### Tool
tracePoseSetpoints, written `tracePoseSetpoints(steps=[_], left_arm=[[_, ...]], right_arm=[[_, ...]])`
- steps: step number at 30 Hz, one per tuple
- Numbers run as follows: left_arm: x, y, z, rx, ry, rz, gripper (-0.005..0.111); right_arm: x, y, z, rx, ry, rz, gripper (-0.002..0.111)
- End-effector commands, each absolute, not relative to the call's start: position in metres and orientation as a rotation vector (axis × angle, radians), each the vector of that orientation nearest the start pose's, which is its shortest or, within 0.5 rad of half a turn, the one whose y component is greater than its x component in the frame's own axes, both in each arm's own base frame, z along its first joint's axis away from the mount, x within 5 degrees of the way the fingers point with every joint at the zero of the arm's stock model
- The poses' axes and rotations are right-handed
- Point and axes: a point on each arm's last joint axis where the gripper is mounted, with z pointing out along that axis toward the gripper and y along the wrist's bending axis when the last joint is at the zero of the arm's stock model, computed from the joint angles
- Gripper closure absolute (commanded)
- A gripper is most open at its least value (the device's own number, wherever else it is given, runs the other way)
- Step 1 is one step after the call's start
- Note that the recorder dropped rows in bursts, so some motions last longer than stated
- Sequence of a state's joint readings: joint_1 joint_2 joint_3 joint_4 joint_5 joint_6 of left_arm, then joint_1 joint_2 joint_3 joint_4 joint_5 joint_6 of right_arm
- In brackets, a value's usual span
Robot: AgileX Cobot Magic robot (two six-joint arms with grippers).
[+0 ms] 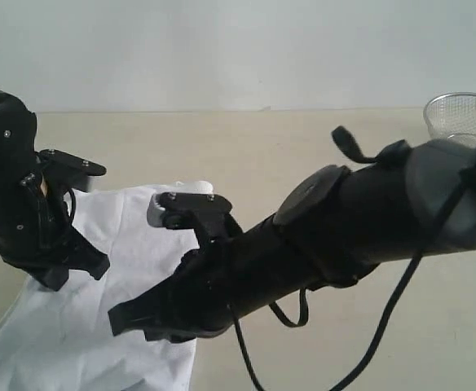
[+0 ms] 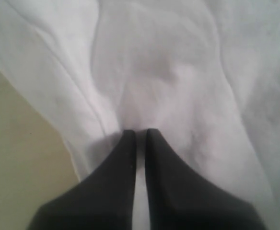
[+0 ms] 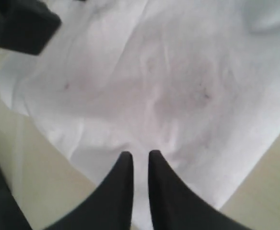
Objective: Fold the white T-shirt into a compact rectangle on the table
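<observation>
White T-shirt (image 1: 136, 236) on desk (image 1: 262, 147), long axis lower-left to frame centre; left claw (image 2: 140, 131) and right claw (image 3: 137, 153) both narrow, nearly closed.

- The shirt (image 1: 99, 326) was laid on the table (image 1: 303, 147), at the near left.
- A basket (image 1: 466, 114) was set at the far right, well apart.

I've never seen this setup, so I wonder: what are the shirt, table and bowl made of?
The shirt: soft matte white cloth, likely cotton; it creases. The table: smooth matte beige board, perhaps laminate; unclear. The bowl: fine silvery wire mesh, see-through.
</observation>
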State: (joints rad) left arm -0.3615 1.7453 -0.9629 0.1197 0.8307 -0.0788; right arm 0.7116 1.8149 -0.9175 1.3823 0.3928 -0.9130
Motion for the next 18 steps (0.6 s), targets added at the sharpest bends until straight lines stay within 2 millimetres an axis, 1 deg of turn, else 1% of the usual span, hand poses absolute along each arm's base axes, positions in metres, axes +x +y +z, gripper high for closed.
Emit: tracePoseSetpoints(steps=[1,2,4,5,6,8,10,12,14,15,16,17,18], left_arm=[[0.280,-0.096,0.168,0.533,3.026,0.131,0.102],[0.279,-0.096,0.169,0.532,3.024,0.130,0.102],[0.279,-0.096,0.169,0.533,3.026,0.131,0.102],[0.279,-0.096,0.169,0.533,3.026,0.131,0.102],[0.279,-0.096,0.169,0.533,3.026,0.131,0.102],[0.279,-0.096,0.169,0.533,3.026,0.131,0.102],[0.280,-0.096,0.169,0.532,3.018,0.127,0.102],[0.280,-0.096,0.169,0.530,3.019,0.125,0.102],[0.280,-0.096,0.169,0.526,3.021,0.120,0.102],[0.280,-0.096,0.169,0.526,3.021,0.120,0.102],[0.280,-0.097,0.169,0.523,3.022,0.116,0.102],[0.280,-0.097,0.169,0.518,3.015,0.107,0.102],[0.281,-0.098,0.169,0.512,3.012,0.099,0.102]], right_arm=[[0.255,0.231,0.181,-0.472,2.517,0.946,0.071],[0.258,0.225,0.182,-0.457,2.522,0.936,0.062],[0.269,0.209,0.185,-0.391,2.528,0.901,0.039],[0.274,0.201,0.184,-0.361,2.532,0.884,0.033],[0.279,0.194,0.183,-0.339,2.536,0.861,0.029],[0.287,0.184,0.178,-0.294,2.545,0.822,0.029],[0.292,0.181,0.175,-0.265,2.535,0.773,0.029],[0.295,0.181,0.173,-0.237,2.513,0.720,0.029],[0.293,0.187,0.173,-0.242,2.498,0.698,0.030],[0.290,0.192,0.172,-0.248,2.503,0.706,0.038],[0.289,0.193,0.172,-0.252,2.505,0.710,0.042],[0.289,0.195,0.171,-0.265,2.515,0.726,0.049],[0.290,0.197,0.170,-0.285,2.532,0.758,0.051]])
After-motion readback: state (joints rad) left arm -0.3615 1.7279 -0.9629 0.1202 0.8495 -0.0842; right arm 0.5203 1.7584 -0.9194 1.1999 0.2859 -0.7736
